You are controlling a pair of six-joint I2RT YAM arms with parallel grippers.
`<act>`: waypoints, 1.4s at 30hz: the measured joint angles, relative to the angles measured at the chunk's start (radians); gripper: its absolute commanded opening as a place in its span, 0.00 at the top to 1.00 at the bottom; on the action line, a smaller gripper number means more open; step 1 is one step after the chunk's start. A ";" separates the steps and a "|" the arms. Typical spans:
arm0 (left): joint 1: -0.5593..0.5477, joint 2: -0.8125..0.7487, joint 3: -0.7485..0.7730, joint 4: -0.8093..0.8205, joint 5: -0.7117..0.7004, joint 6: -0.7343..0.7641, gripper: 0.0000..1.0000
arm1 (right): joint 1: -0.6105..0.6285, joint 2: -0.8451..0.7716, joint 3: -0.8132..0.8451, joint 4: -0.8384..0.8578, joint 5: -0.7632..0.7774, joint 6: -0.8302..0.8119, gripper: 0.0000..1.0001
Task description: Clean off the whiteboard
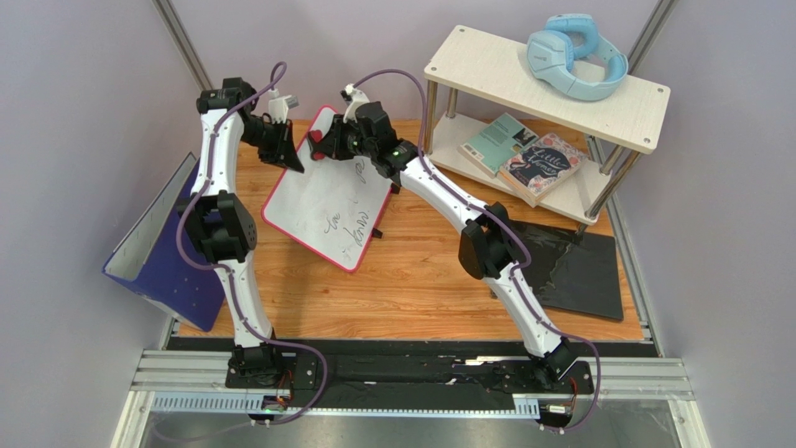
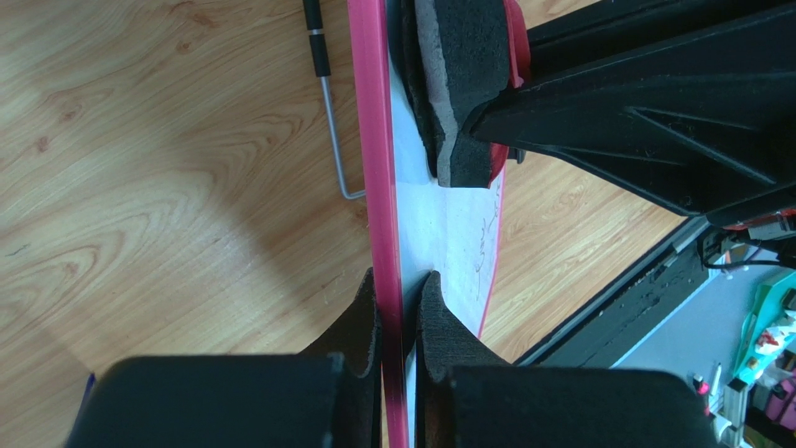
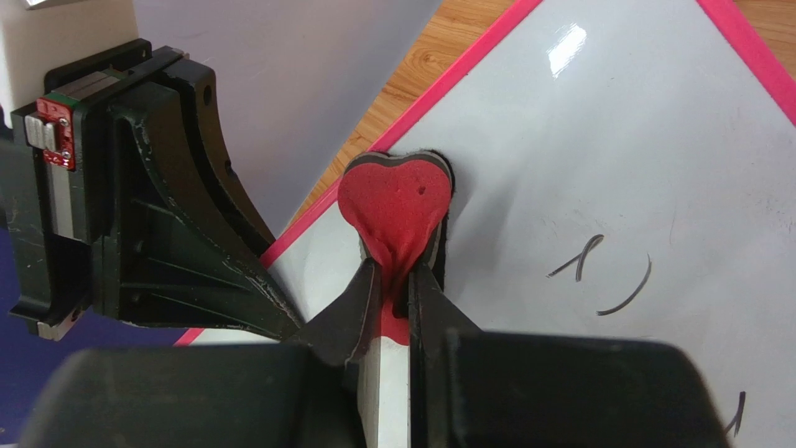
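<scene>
Top view: the whiteboard (image 1: 322,201) is tilted up from the wooden desk (image 1: 411,280), between the two arms. Scribbled marks cover its near half. The left pincer (image 1: 291,159) is clenched on the board's far-left edge. The right pincer (image 1: 329,145) sits just beside it at the far corner, grasping a red eraser (image 1: 316,138). A blue folder (image 1: 159,257) leans at the desk's left edge, close to the left arm. A two-tier shelf (image 1: 486,56) crowds the far right, carrying headphones (image 1: 575,56) on top and books (image 1: 537,163) below. A black mat (image 1: 575,271) lies under the right arm. Bare wood shows in front of the board.

Left wrist view: both fingers press the pink border, which is seen edge-on. A thin wire leg (image 2: 327,112) lies on the wood just left of the border. The eraser's dark foam rests against the white face further along, and the right pincer's black body blocks most of the surface beyond it.

Right wrist view: the eraser is heart-shaped and squeezed between the fingers, its tip against the board near the pink border. The left pincer stands close on the left. A few pen strokes show to the right, and the frame edges cut off the rest of the board.
</scene>
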 measured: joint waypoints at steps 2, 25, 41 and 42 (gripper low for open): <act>0.000 0.000 -0.001 0.000 -0.007 0.001 1.00 | 0.005 0.000 0.000 0.000 0.015 0.000 1.00; -0.031 -0.020 -0.003 0.047 -0.019 -0.030 1.00 | -0.164 0.016 -0.107 0.026 -0.005 0.231 1.00; -0.031 -0.026 -0.001 0.005 -0.059 -0.057 1.00 | -0.127 -0.040 -0.175 -0.020 0.047 0.089 1.00; -0.031 -0.028 -0.001 0.003 -0.060 -0.056 1.00 | -0.124 -0.040 -0.170 -0.025 0.047 0.077 1.00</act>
